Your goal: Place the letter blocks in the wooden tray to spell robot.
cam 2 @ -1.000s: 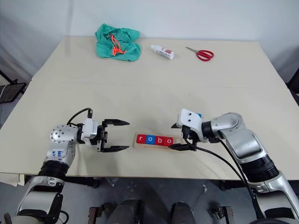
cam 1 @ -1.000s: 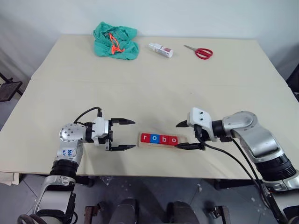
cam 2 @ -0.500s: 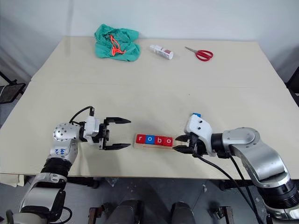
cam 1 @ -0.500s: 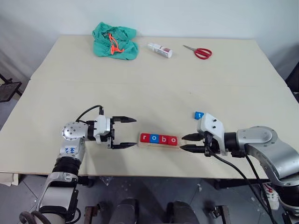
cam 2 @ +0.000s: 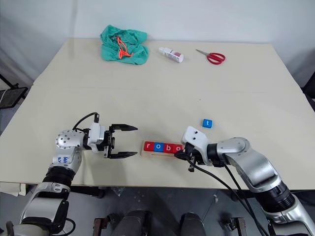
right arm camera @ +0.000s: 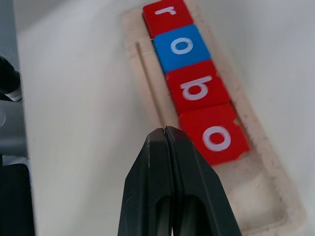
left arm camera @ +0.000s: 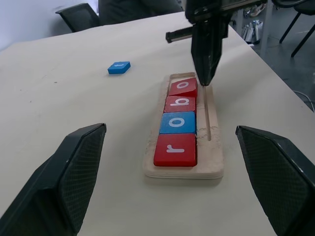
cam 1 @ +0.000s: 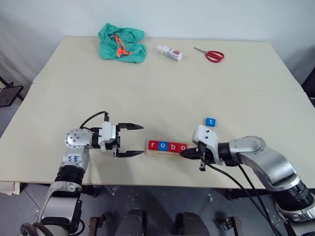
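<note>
Blocks r, o, b, o [right arm camera: 211,136] fill the wooden tray [cam 1: 152,153] just ahead of the right gripper [cam 1: 185,153] (pinched shut, empty); next it must fetch the t block [cam 1: 210,122] lying behind it.

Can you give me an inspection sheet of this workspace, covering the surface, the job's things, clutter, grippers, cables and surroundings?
Surface: pale table, bare in the middle.
Job's things: wooden tray near the front edge holds four letter blocks reading r, o, b, o; the last slot is empty. Blue t block lies loose on the table beyond the tray's right end.
Clutter: green cloth, small bottle and red scissors along the far edge.
Grippers: left gripper open, empty, left of the tray; right gripper shut, empty, tip at the tray's right end.
Cables: black cable looping at the left wrist; black cables hanging from the right arm.
Surroundings: light wall behind; dark chair past the table.
</note>
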`<state>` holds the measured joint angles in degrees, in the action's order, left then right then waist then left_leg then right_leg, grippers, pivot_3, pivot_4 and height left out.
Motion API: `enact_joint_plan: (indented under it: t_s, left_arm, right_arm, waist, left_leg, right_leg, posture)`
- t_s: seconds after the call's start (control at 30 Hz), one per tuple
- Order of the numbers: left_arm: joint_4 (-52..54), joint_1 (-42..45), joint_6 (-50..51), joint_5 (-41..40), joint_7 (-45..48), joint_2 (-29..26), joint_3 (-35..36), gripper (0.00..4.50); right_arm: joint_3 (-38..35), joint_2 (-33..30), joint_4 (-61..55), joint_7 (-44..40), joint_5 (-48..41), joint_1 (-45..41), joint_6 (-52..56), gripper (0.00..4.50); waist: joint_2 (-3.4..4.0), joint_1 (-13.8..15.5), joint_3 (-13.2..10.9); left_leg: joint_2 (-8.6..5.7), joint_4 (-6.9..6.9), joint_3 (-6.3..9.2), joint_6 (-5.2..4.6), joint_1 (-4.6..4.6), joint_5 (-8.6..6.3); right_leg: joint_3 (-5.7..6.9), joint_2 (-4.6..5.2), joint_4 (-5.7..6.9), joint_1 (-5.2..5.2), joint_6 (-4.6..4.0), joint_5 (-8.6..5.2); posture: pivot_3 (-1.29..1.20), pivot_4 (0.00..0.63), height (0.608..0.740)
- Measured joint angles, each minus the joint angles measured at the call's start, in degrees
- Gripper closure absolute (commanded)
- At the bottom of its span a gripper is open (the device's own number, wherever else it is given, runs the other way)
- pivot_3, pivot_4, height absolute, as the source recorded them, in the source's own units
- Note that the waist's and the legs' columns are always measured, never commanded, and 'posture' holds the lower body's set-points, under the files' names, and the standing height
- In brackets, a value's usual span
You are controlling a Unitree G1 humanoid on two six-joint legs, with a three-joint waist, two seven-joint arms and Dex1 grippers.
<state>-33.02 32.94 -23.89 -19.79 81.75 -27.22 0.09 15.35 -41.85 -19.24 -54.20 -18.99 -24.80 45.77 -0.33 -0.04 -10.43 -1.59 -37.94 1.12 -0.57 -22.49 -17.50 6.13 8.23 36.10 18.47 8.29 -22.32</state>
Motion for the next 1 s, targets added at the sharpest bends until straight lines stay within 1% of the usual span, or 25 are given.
enact_joint_plan:
  t_s: [0.1,0.37,0.47,0.6,0.7,0.8,0.93,1.0]
  left_arm:
    - [0.7,-0.3,0.1,0.0,-0.4,-0.3,0.0,0.00]
    - [0.8,-0.3,0.1,0.0,-1.0,-0.3,0.0,0.00]
    - [0.8,-0.3,0.1,0.0,-1.0,-0.3,0.0,0.00]
    - [0.8,-0.3,0.0,0.0,-1.0,-0.1,0.0,0.00]
    - [0.6,-0.2,0.0,0.0,-1.0,-0.1,0.0,0.00]
    - [0.4,0.0,-0.1,0.0,-0.9,0.2,-0.1,0.00]
    - [-1.0,0.4,-0.2,0.0,-0.7,0.4,-0.1,0.00]
    - [-1.7,0.5,-0.2,0.0,-0.4,0.5,-0.2,0.00]
  right_arm:
    - [0.4,0.4,1.7,0.0,0.3,-0.6,-0.9,4.47]
    - [0.6,0.4,1.7,-0.2,1.2,-0.8,-3.2,4.47]
    - [-0.1,0.0,-0.1,-0.9,0.0,-0.2,-2.4,4.47]
    - [-4.7,-2.9,-5.4,-2.6,-4.5,2.1,-0.1,4.47]
    - [-9.9,-4.2,-5.3,-1.6,-5.5,4.8,0.4,4.47]
    - [-14.5,-4.2,-4.3,1.5,-5.4,6.9,0.1,3.86]
    - [-22.2,-3.4,0.1,7.3,-3.5,11.9,-2.5,2.47]
    - [-23.7,-2.7,0.7,9.0,-3.5,12.5,-3.1,1.77]
  waist:
    - [0.00,0.0,0.0]
    - [0.00,0.0,0.0]
    - [0.00,0.1,0.0]
    - [0.00,0.3,0.0]
    - [-0.01,0.4,0.0]
    - [-0.01,0.4,0.0]
    - [-0.01,0.8,0.0]
    - [-0.01,0.9,0.0]
  left_leg:
    - [-0.01,0.00,0.00,0.00,0.00,0.00]
    - [0.00,0.00,0.01,0.00,0.00,0.00]
    - [-0.01,0.00,0.01,0.00,-0.01,0.00]
    - [-0.02,0.00,0.02,0.00,-0.01,0.00]
    - [-0.02,-0.01,0.00,0.00,-0.01,0.00]
    - [-0.02,0.00,-0.01,0.00,0.00,0.00]
    - [-0.07,0.01,-0.07,-0.01,-0.01,0.00]
    - [-0.04,0.01,-0.07,-0.01,0.00,0.00]
  right_leg:
    - [0.00,0.00,0.00,0.00,0.00,0.00]
    - [0.00,0.00,0.00,0.00,0.00,0.00]
    - [0.00,0.00,0.00,0.00,0.00,0.00]
    - [0.01,0.01,-0.02,-0.02,0.01,0.00]
    - [0.01,0.01,-0.02,-0.03,0.01,0.00]
    - [0.00,0.01,-0.02,-0.02,0.01,0.00]
    - [0.01,0.05,-0.01,-0.02,0.01,0.01]
    - [0.00,0.05,0.00,0.00,0.01,0.00]
  posture:
    - [0.00,0.150,0.740]
    - [0.00,0.150,0.740]
    - [0.00,0.150,0.740]
    - [0.00,0.150,0.740]
    - [0.00,0.150,0.740]
    - [0.00,0.150,0.740]
    - [0.00,0.150,0.740]
    - [0.00,0.150,0.740]
